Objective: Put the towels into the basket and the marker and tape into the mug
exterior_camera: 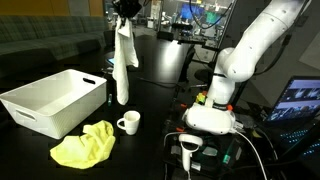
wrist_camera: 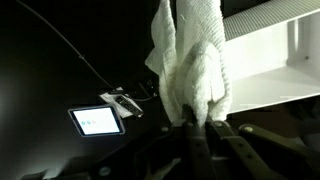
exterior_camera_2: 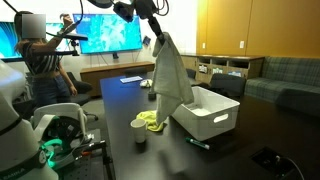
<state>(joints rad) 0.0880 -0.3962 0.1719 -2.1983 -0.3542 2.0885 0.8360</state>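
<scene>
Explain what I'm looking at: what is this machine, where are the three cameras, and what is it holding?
The white jointed machine is a robot arm. Its two-fingered claw is shut on a white towel, which hangs in the air close to the white basket. Two pictures come from cameras standing in the room, on different sides of the dark table. The third comes from a camera on the wrist, looking along the claw at the towel. On the table, near the basket, are a yellow towel and a white mug.
</scene>
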